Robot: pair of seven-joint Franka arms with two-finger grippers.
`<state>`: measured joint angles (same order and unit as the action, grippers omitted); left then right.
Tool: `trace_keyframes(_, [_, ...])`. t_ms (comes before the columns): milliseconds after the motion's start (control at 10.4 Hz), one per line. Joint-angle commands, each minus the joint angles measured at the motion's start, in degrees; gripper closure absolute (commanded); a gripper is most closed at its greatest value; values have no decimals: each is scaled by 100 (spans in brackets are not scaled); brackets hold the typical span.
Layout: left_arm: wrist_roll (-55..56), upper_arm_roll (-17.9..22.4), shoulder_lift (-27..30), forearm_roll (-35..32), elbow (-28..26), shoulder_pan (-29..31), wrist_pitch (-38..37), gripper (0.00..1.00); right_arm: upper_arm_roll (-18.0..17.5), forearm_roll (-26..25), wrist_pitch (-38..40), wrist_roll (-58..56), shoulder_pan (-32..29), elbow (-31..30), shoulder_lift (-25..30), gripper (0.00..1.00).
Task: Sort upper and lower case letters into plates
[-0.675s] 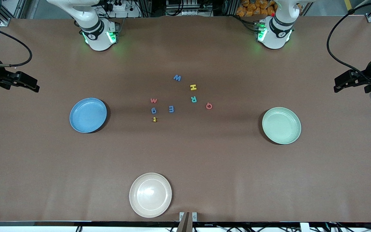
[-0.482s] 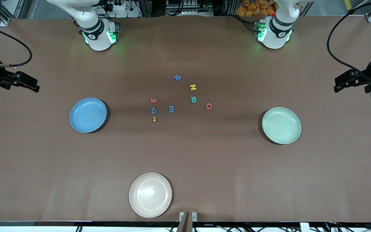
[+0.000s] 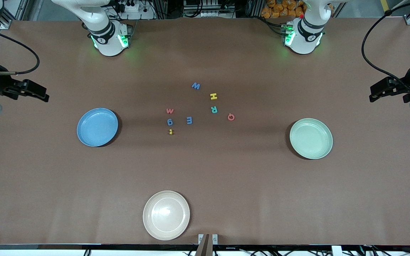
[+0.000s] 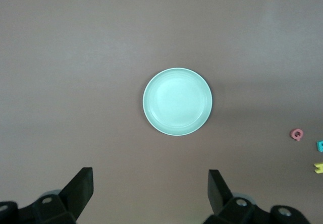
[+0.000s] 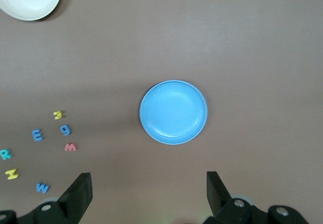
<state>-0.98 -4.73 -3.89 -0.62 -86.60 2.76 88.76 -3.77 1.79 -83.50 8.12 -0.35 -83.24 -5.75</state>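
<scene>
Front view checked: all eight letters lying loose at mid-worktop, none plated. Blue plate toward the right arm's end, mint plate toward the left arm's end, both bare. Left pincer and right pincer held high over the opposite end edges, fingers spread wide, nothing gripped. Letters well apart from both. Advised: one letter per pick, descent squarely over it, fingers astride the flat edges, neighbours undisturbed.
</scene>
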Motion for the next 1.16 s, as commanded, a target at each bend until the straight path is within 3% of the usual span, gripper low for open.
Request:
trace_keyframes(0, [-122, -62, -42, 281, -425, -99, 411, 0, -1, 102, -306, 84, 211, -8, -233, 0])
trace_keyframes(193, [270, -465, -6, 334, -1137, -126, 1254, 0, -237, 242, -490, 372, 316, -8, -549, 0])
trace_keyframes(482, [1379, -1239, -462, 107, -1306, -284, 1800, 0, -835, 216, -1490, 1488, 438, -575, -734, 0])
trace_keyframes(868, [3460, -1329, -1032, -262, -1588, -1284, 2539, 0, -1389, -47, -2905, 2550, 728, -1631, -1015, 0])
trace_keyframes(1061, [4452, -1320, -1620, -446, -1579, -1838, 3021, 0, -1652, -615, -3347, 3324, 913, -1722, -1593, 0])
